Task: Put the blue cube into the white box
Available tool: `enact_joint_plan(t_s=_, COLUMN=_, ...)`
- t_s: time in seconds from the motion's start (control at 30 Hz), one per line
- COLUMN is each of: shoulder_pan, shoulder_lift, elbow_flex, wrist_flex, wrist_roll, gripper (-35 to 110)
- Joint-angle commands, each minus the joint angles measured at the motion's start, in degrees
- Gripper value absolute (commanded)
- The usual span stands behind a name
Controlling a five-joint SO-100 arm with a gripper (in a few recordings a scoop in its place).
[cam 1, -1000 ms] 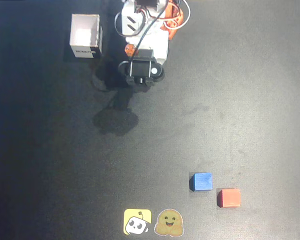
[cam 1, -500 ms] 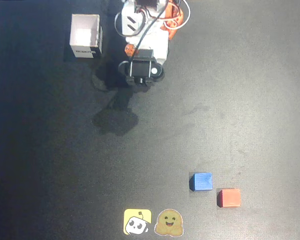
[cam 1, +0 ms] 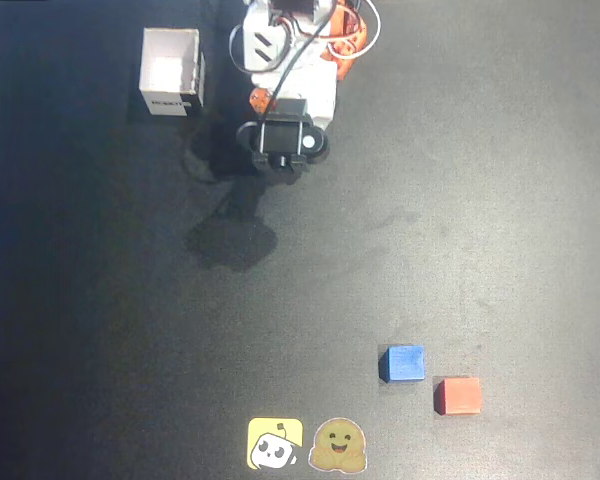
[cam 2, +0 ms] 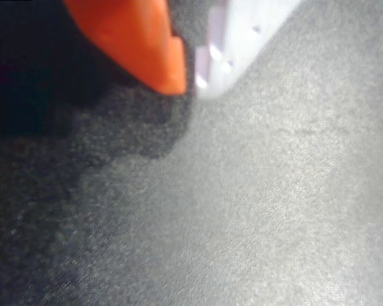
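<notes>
Overhead view: even, moderate light; the arm's soft shadow (cam 1: 230, 240) falls lower-left on the dark desk (cam 1: 500, 180). Wrist view: blurred, out of focus, dark at upper left, pale glare centre-right.

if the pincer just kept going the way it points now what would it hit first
Probably just the bare dark table. In the wrist view the pincer angles down at plain mat, with no cube or box ahead, though depth is hard to judge.
</notes>
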Motion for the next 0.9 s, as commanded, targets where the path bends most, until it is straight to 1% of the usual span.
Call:
enact_joint_plan(t_s=0.0, shoulder_pan=-0.18, shoulder_lift=0.18, elbow_flex=-0.26, wrist_flex=-0.79, wrist_roll=-0.53, gripper=0)
enact_joint_plan(t_s=0.47, shoulder_pan=0.35, shoulder_lift=0.18, elbow_flex=-0.26, wrist_flex=-0.97, wrist_roll=-1.58, gripper=0)
enact_joint_plan(t_s=0.73, shoulder_pan=-0.18, shoulder_lift=0.18, elbow_flex=-3.25, wrist_flex=-3.43, wrist_roll=-2.37, gripper=0)
enact_joint_plan(t_s=0.8, shoulder_pan=-0.26, shoulder_lift=-2.64, elbow_flex=-5.80, wrist_flex=-4.92, wrist_roll=-2.55, gripper=0)
enact_joint_plan(t_s=0.87, shoulder_pan=-0.88, shoulder_lift=-11.34, elbow_flex=-10.37, wrist_flex=-8.70, wrist_roll=-3.43, gripper=0)
